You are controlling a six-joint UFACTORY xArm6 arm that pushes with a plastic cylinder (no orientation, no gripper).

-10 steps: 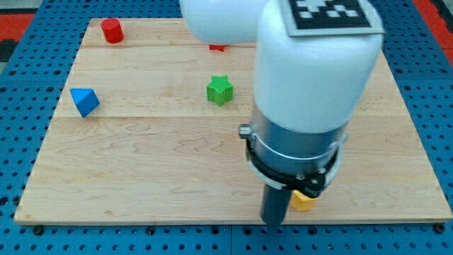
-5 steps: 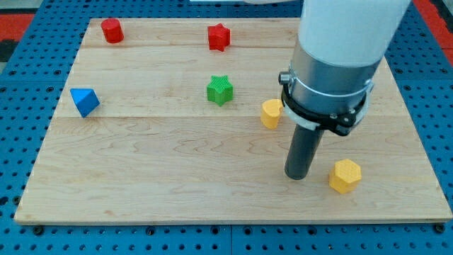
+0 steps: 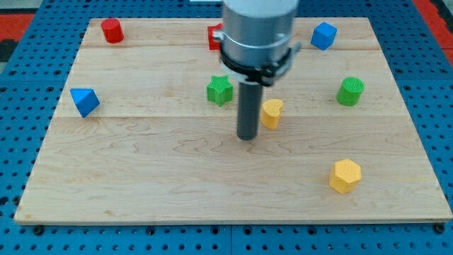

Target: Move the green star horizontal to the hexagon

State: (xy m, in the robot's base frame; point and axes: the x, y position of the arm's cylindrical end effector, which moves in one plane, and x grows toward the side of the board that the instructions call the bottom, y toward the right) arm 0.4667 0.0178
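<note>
The green star lies on the wooden board, a little above its middle. The yellow hexagon lies near the view's bottom right. My tip rests on the board below and to the right of the green star, apart from it. It is just left of a small yellow block and far to the left of the hexagon.
A red cylinder sits at the top left and a blue triangular block at the left. A red star is partly hidden behind the arm. A blue cube and a green cylinder sit at the right.
The arm has moved from the view's bottom right up and to the left, towards the green star. The yellow hexagon has moved up and to the right.
</note>
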